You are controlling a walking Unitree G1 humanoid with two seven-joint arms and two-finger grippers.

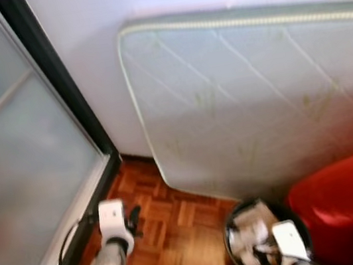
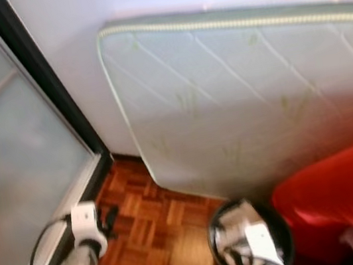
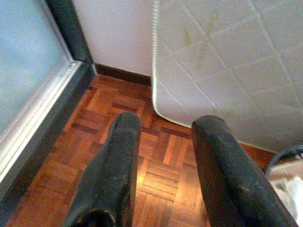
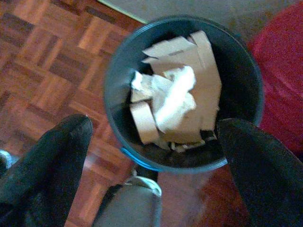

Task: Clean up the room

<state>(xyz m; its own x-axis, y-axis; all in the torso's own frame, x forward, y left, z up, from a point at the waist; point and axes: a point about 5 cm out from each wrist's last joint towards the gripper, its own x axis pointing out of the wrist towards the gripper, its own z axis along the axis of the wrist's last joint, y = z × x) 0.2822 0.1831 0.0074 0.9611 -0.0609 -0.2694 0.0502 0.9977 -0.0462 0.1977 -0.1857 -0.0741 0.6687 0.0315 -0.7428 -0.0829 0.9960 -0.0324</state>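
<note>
Bin paper-filled, right gripper spread above.

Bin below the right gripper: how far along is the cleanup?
Done: the bin already holds crumpled paper and cardboard. In hand: nothing; the right gripper hangs over the bin with jaws wide open, and the left gripper is open over bare parquet. Left: no litter shows on this floor patch.
</note>
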